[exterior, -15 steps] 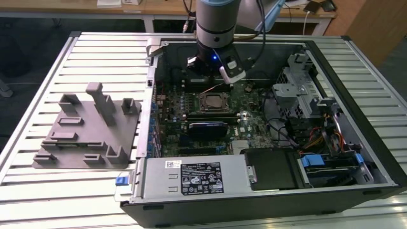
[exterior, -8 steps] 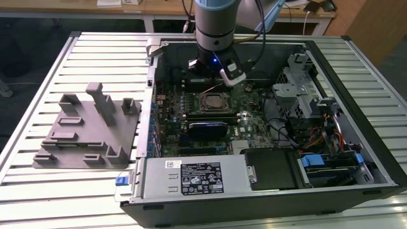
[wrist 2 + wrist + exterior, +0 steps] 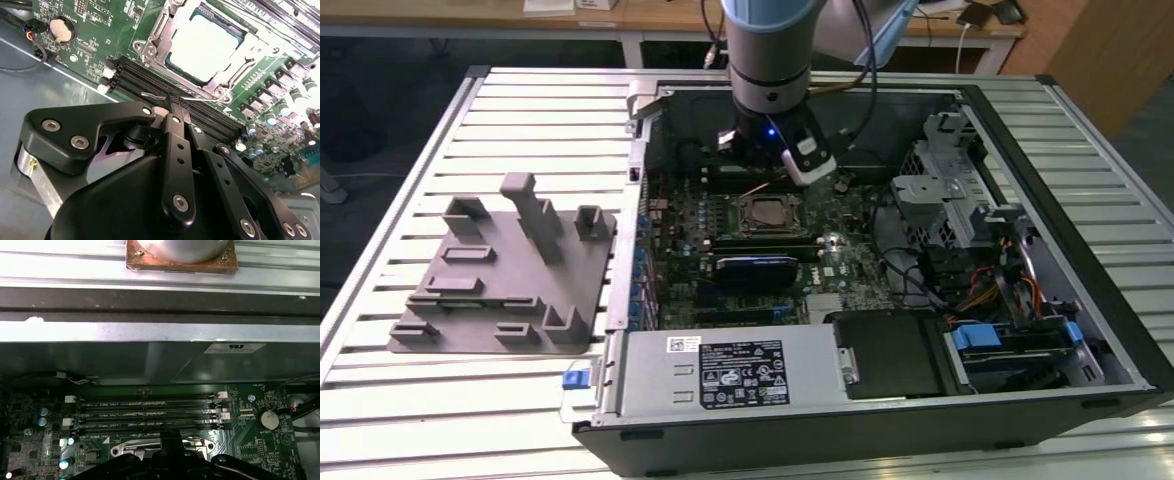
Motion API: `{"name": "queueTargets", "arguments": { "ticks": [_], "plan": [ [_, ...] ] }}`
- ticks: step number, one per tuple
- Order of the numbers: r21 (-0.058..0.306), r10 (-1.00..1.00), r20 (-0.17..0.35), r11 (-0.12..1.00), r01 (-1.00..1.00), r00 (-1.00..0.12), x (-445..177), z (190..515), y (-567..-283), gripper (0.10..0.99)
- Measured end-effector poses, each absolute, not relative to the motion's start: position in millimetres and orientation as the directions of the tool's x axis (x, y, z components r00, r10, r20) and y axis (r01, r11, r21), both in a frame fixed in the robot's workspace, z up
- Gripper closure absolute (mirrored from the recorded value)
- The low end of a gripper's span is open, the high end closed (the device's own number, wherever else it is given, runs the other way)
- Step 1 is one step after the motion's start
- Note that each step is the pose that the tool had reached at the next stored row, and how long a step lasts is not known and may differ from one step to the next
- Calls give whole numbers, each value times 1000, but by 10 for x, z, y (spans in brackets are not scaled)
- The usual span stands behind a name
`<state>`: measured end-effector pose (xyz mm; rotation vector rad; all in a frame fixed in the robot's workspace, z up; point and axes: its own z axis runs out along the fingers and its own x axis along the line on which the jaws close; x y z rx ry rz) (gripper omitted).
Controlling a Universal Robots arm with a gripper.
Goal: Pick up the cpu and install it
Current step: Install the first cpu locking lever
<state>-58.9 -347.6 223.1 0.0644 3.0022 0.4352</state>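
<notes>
The jaws are pressed together and empty, with the gripper (image 3: 175, 107) poised just above the memory slots (image 3: 140, 82) of the motherboard (image 3: 100, 25). Just beyond them the cpu (image 3: 202, 47) lies seated in its socket frame (image 3: 155, 30), mid-board inside the open computer case (image 3: 854, 445). A grey fixture block (image 3: 507, 270) rests on the slatted worktop (image 3: 454, 420) beside the case.

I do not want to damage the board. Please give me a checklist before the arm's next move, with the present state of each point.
1. cpu lies inside the socket frame: ok.
2. Claw shut, carrying nothing: ok.
3. Claw apart from the cpu, over the memory slots: ok.
4. Socket lever latched: cannot tell.
5. Grey fixture block outside the case: ok.
</notes>
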Motion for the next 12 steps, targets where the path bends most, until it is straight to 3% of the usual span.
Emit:
{"name": "queueTargets", "arguments": {
  "ticks": [12],
  "plan": [
    [284,61,-119,959,25,-991,-589,2180,-3476,980]
  ]
}}
